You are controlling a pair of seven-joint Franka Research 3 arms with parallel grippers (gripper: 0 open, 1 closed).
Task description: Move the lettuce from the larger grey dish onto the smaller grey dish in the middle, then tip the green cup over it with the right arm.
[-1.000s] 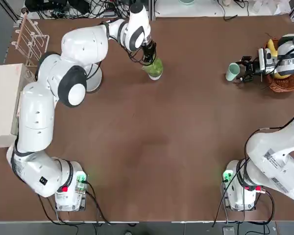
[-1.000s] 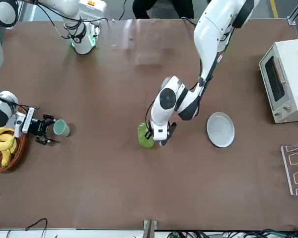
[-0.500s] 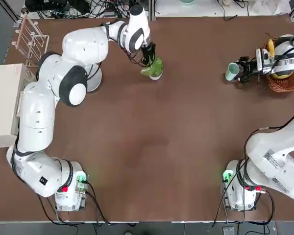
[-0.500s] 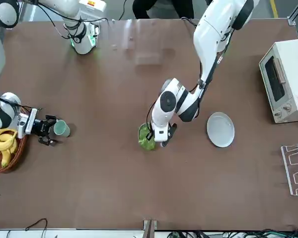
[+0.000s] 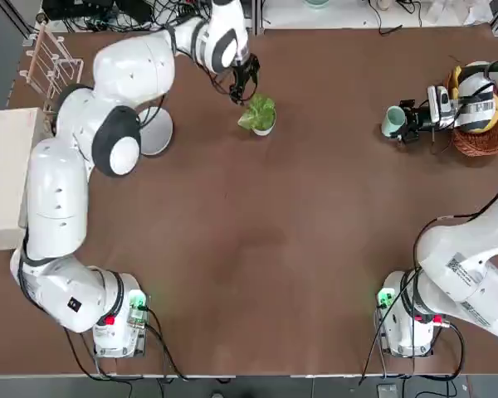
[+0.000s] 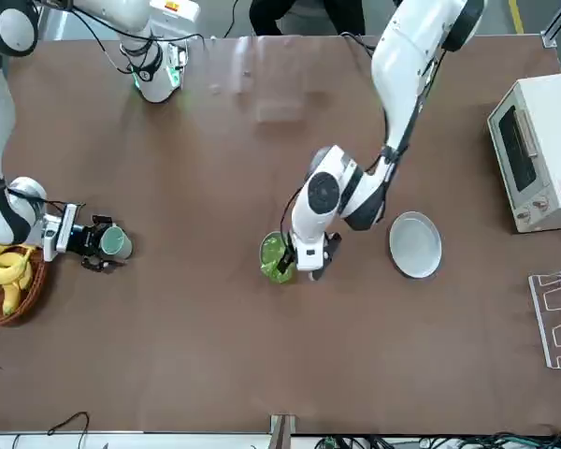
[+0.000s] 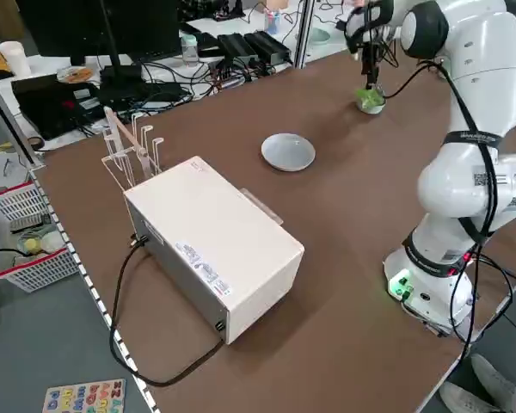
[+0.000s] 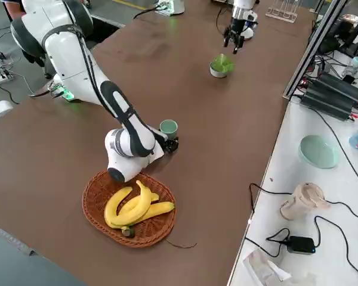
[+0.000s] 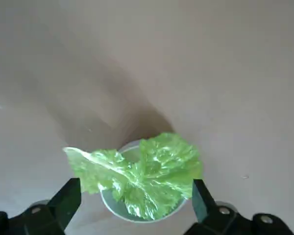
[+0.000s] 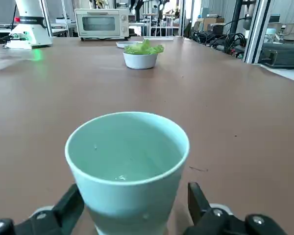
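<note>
The lettuce [image 5: 258,113] lies in the smaller grey dish [image 5: 264,128], a small bowl at the table's far middle. My left gripper [image 5: 241,84] hangs open just above and beside it, holding nothing; in the left wrist view its fingers [image 9: 71,191] straddle the lettuce [image 9: 142,171] from above. The larger grey dish [image 5: 156,137], a flat plate, sits bare to the left, partly behind the left arm. The green cup [image 5: 393,121] stands upright at the far right. My right gripper [image 5: 402,123] is level with the cup [image 10: 127,166], open, one finger on each side.
A wicker basket of bananas [image 5: 484,139] sits right behind the right gripper at the table's right edge. A white toaster oven [image 5: 4,174] and a rack [image 5: 54,62] stand at the left edge.
The left gripper opened, let go of the lettuce in the bowl and lifted away toward the far left. The right gripper slid forward around the cup and its fingers narrowed.
</note>
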